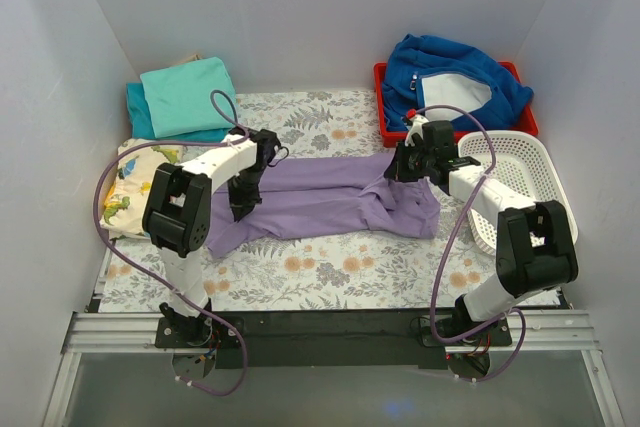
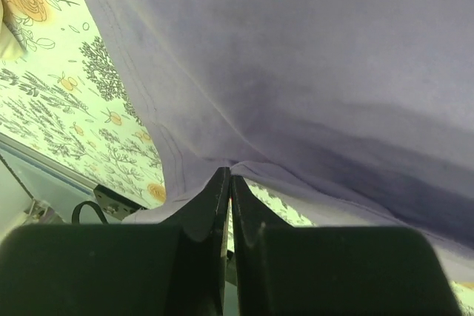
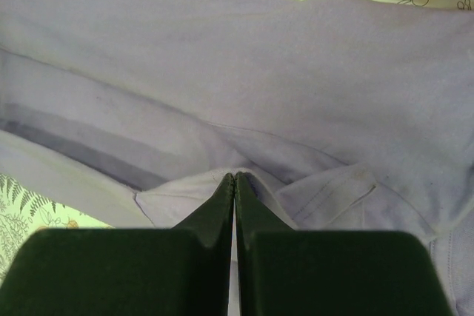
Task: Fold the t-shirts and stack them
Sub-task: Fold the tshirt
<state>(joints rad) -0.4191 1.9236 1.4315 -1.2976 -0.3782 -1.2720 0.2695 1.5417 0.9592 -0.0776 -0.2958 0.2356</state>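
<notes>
In the far left corner a folded turquoise t-shirt (image 1: 190,95) lies on top of a darker teal t-shirt (image 1: 138,112). The left gripper (image 2: 228,177) is squeezed shut on the left edge of the purple t-shirt (image 1: 320,197), which lies stretched out across the middle of the table (image 1: 330,272). The right gripper (image 3: 235,177) is squeezed shut on a fold at the shirt's right end, near the white basket (image 1: 520,162)
</notes>
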